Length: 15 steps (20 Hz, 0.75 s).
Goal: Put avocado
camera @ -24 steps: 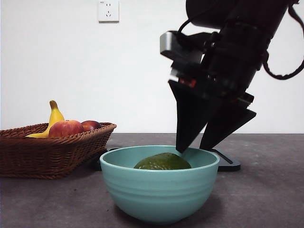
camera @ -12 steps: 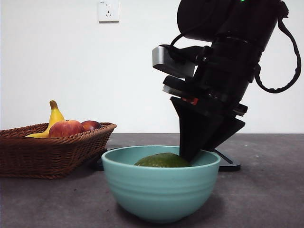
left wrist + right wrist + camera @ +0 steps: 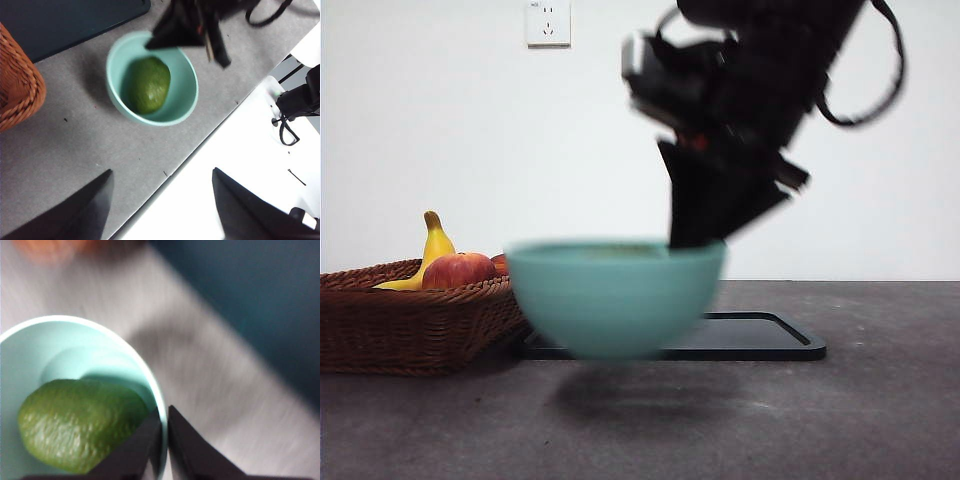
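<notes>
A wicker basket [image 3: 415, 310] of fruit sits on the counter [image 3: 860, 420] at left. Beside it, the right tool [image 3: 164, 432] pinches the teal bowl [image 3: 612, 297] by its rim, lifted clear, the avocado [image 3: 82, 425] lying inside. The left tool [image 3: 162, 200] hangs wide apart.

No text, label, brand, number or sign can be read in any of the views. The white wall socket [image 3: 548, 22] in the front view has a very small mark in its top left corner, but it is too small to read.
</notes>
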Motion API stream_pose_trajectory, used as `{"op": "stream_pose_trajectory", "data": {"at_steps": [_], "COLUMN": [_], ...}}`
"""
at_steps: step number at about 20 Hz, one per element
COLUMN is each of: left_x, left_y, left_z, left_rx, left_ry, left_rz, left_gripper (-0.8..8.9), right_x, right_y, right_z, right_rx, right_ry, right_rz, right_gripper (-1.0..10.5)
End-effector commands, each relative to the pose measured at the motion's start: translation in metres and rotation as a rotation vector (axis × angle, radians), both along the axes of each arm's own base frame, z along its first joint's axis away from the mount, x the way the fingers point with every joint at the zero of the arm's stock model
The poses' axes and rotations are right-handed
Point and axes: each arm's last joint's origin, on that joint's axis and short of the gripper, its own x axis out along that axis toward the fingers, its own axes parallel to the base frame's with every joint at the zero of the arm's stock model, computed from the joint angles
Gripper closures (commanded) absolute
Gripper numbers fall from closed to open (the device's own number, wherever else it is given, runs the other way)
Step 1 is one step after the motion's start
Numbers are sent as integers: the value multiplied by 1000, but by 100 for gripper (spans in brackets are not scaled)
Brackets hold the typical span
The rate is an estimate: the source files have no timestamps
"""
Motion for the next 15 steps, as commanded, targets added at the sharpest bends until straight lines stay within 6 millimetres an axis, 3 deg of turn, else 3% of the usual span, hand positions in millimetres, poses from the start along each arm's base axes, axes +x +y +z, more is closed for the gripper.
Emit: {"op": "stream_pose_trajectory", "data": {"at_steps": [1, 5, 8, 11, 15], "left_x": [1, 1, 1, 1, 1], "left_y": [-1, -1, -1, -1, -1], "left_z": [2, 2, 2, 2, 2], "left_rx": [-4, -5, -5, -5, -4], "left_ry": [-12, -12, -12, -12, -13], "left_rz": [-17, -17, -17, -17, -18], "left_gripper": [498, 498, 498, 498, 498], "right_x": [17, 56, 93, 127, 147], "right_y": [-2, -16, -24, -27, -25], "right_z": [25, 48, 53, 41, 12], "right_rx": [54, 76, 47, 32, 9], "right_ry": [-51, -97, -96, -80, -40], "right_rz": [-50, -138, -184, -224, -240], "right_gripper": [938, 938, 938, 938, 937]}}
